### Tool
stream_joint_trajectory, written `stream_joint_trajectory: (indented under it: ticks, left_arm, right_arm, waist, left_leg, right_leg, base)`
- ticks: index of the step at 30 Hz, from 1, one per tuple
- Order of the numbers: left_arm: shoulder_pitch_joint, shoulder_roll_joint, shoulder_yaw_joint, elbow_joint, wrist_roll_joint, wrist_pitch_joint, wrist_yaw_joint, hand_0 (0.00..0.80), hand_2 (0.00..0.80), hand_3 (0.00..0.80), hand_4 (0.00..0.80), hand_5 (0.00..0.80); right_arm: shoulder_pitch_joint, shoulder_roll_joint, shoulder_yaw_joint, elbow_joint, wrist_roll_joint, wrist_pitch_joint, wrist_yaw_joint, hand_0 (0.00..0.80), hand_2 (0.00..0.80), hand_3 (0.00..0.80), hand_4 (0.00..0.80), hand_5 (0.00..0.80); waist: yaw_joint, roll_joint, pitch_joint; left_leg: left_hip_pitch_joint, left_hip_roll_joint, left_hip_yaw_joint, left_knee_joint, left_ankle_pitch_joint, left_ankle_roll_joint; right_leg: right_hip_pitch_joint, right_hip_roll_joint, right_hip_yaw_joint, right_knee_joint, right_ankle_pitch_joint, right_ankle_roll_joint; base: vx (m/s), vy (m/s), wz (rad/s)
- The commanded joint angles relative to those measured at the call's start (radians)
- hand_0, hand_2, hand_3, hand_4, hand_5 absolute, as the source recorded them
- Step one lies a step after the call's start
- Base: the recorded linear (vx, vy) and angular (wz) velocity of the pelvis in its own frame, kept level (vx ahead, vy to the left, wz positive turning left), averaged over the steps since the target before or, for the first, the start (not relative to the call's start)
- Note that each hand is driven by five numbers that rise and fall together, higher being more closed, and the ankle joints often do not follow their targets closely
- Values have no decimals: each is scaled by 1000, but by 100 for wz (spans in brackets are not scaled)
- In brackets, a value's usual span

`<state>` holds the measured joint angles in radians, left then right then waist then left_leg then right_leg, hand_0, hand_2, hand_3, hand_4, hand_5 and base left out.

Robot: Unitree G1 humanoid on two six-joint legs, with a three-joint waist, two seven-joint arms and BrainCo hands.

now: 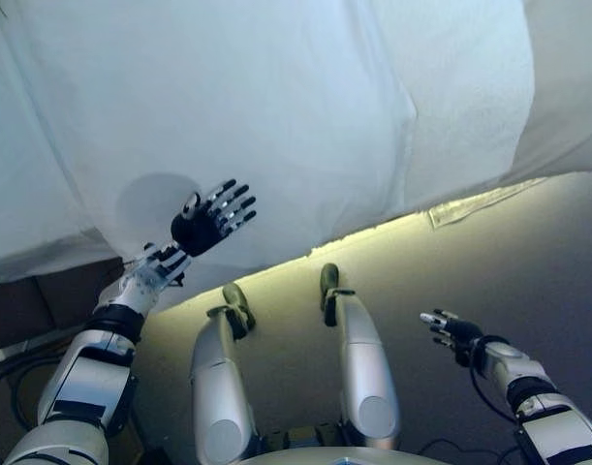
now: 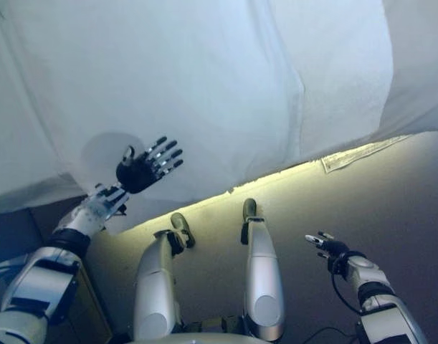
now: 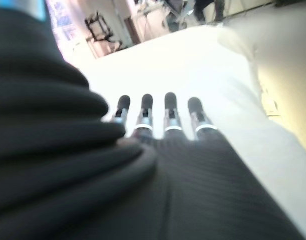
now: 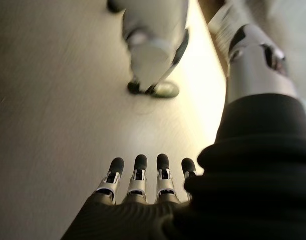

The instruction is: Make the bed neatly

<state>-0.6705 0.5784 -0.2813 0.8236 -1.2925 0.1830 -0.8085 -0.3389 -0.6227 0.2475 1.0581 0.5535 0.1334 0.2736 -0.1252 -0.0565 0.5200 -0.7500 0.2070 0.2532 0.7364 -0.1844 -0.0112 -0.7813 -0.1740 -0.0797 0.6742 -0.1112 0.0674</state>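
Left eye view: wide white cloth bed sheet [image 1: 276, 116] across upper part of pic, a few long creases, lower edge hanging over beige floor [image 1: 528, 271] with a lit strip along hem. Left hand [image 1: 210, 221] raised over sheet near its lower left part, palm showing, fingers spread & straight, grasping nothing; round shadow on cloth just beside it. Right hand [image 1: 451, 329] low at right, over floor, well apart from sheet, fingers relaxed, nothing in it. Pale flat label-like strip [image 1: 480, 203] on floor at sheet's edge, right side (print too small to read).

Right eye view: same scene, no added facts.

Left wrist view: dark-tipped fingers [image 3: 145, 112] in a straight row above white cloth, released; cannot tell whether touching. Blurred room furniture [image 3: 100, 27] past bed's far end.

Right wrist view: fingers [image 4: 137, 177] straight over bare floor, hand released.

No containers seen; no readable writing anywhere.
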Motion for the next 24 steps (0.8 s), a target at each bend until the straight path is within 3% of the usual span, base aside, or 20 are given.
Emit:
stream_joint_trajectory:
  ticks: [1, 11, 17, 24]
  left_arm:
    - [-50, 43, -27, 9, -65, -42, 51, 0, 0, 0, 0, 0]
    - [-216, 141, -25, 143, -134, -99, 317, 0, 0, 0, 0, 0]
    - [-277, 216, 3, 263, -149, -59, 366, 0, 0, 0, 0, 0]
    - [-251, 260, 41, 280, -172, -25, 428, 0, 0, 0, 0, 0]
  right_arm:
    - [-2, -72, 33, -21, 33, -13, -3, 0, 0, 0, 0, 0]
    - [23, -78, 34, -10, 84, -54, -2, 0, 0, 0, 0, 0]
    - [22, -95, 10, 29, 94, -75, 23, 0, 0, 0, 0, 0]
    - [17, -132, -10, 11, 105, -83, 35, 0, 0, 0, 0, 0]
  waist:
    - [-2, -15, 0]
    - [17, -71, 0]
    - [33, -87, 0]
    - [55, -91, 0]
  left_leg:
    - [-51, -41, -38, -1, -33, 16]
    - [-295, -33, -137, 173, -70, 11]
    - [-363, -37, -175, 247, -96, 3]
    - [-409, -48, -199, 271, -101, -7]
  right_leg:
    - [-49, 62, -44, -18, 30, -34]
    - [-244, 55, -70, 132, 27, -39]
    - [-296, 52, -83, 202, 4, -39]
    - [-338, 46, -100, 239, -13, -41]
  base:
    - [-102, -7, 3]
    - [-84, -48, 4]
    - [-26, -37, 6]
    - [-31, -14, 5]
